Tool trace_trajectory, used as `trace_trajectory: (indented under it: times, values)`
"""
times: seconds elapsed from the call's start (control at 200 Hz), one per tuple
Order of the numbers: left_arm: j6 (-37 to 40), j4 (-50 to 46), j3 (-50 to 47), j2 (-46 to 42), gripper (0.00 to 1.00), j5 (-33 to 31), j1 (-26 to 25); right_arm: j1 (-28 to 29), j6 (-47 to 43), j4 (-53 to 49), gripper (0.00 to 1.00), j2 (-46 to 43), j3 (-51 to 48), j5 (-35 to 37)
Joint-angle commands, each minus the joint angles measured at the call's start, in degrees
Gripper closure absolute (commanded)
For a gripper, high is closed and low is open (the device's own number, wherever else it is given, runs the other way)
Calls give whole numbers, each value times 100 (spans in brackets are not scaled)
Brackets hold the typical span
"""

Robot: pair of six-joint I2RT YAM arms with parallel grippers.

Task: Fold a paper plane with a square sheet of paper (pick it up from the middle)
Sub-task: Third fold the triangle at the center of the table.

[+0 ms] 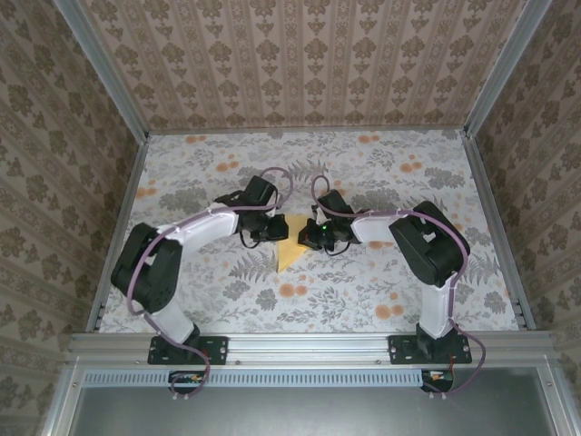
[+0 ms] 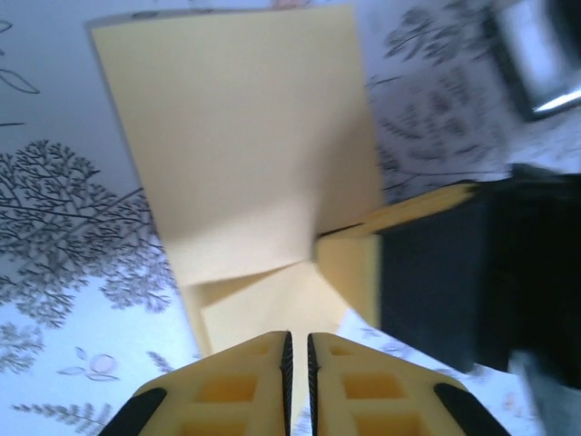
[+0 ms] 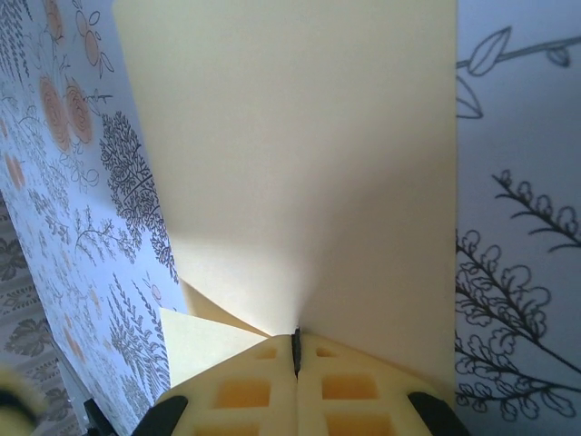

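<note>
- Yellow fingers of the right tool are closest to the lens in the right wrist view. They are pressed tight together and pinch an edge of the square sheet of paper, which rises away from them as a broad flat flap.
- On the left tool, the two grid-patterned fingers stand slightly apart, with a clear gap between the dark pads. A small folded flap of the sheet runs into that gap, but this tool is opening, not clenched on the sheet.
- From above, the sheet lies near the middle of the worktop, between the two tools, as a pointed, partly folded shape.
- Risk: only the right tool holds the thin sheet. If it pulls or twists unevenly, the paper can tear at a pinch point or take a wrong crease.
- Risk: the black body of the right tool is just beside the left fingers, so a small wrong move can make them collide.
- Risk: the only grip is on an edge, so the smooth paper can slip out and the fold can spring open.
- Materials: the paper is plain, matt and yellow-orange. By my judgement it is thin and a little springy, and its creases look soft. The worktop cover is a flat grey floral print with orange blotches.
</note>
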Motion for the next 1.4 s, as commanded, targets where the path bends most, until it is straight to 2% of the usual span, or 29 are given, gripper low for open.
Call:
trace_trajectory:
  times: [0.0, 0.105, 0.23, 0.7, 1.125, 1.395]
  values:
    - [-738, 402, -270, -213, 85, 129, -201, 1, 227, -587, 99, 155, -330, 537]
    - [-922, 504, -335, -65, 85, 323, -440, 1, 282, -570, 99, 177, -349, 560]
    - [-1041, 460, -323, 184, 86, 240, -600, 1, 318, -553, 99, 231, -365, 551]
    - [-1185, 565, -613, 566, 88, 171, -473, 0, 362, -546, 99, 367, -374, 507]
    - [-1291, 717, -858, 598, 87, 460, -454, 0, 360, -628, 99, 411, -352, 501]
    - [-1301, 434, -960, 421, 87, 481, -641, -8, 370, -644, 99, 418, -343, 472]
